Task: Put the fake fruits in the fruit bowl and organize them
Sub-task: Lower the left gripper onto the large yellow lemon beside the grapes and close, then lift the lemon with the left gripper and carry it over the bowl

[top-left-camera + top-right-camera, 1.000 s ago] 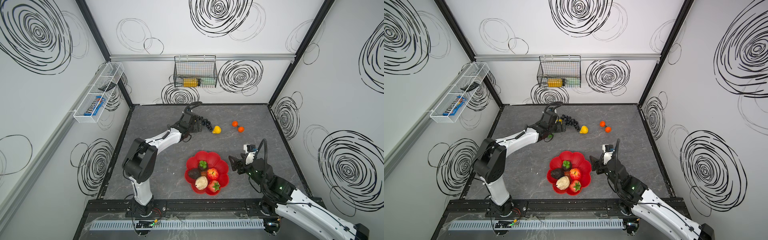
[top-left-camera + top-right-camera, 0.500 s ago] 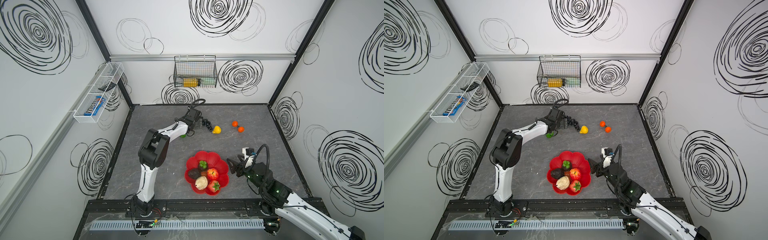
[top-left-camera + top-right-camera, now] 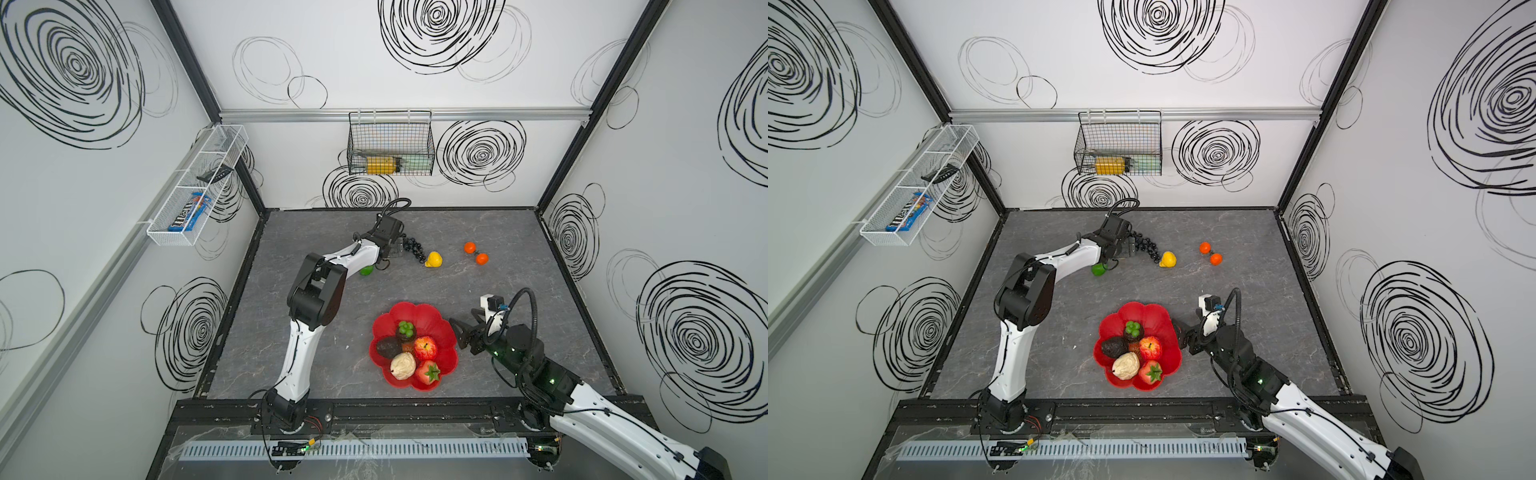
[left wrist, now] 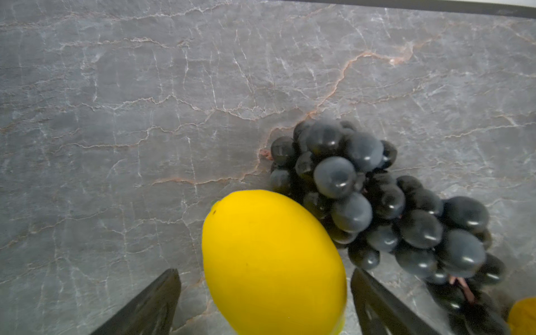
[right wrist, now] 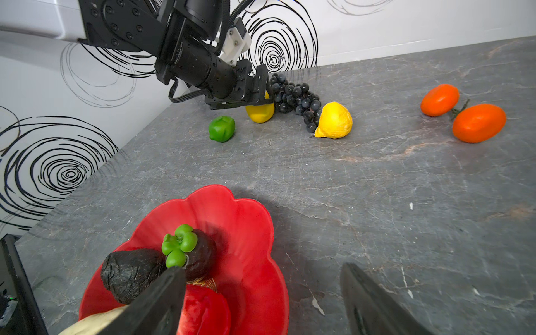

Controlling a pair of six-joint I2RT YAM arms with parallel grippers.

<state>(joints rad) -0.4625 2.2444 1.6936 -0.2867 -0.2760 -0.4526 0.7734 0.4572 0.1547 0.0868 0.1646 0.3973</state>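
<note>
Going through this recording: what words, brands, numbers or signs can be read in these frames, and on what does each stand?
"m&m's": on the blue candy packet in the white mesh basket on the side wall.
Small white lettering on the left arm's wrist: too small to read.
Yellow container in the black wire basket: no label can be read.
No other text shows.

The scalloped bright red plastic bowl [image 3: 1156, 318] sits near centre, holding six fruits. Far behind it, black plastic grapes [image 3: 1148, 247] touch a yellow plastic lemon [image 3: 1168, 259]; the left gripper [image 3: 1130, 248] seems to reach their left end.
</note>
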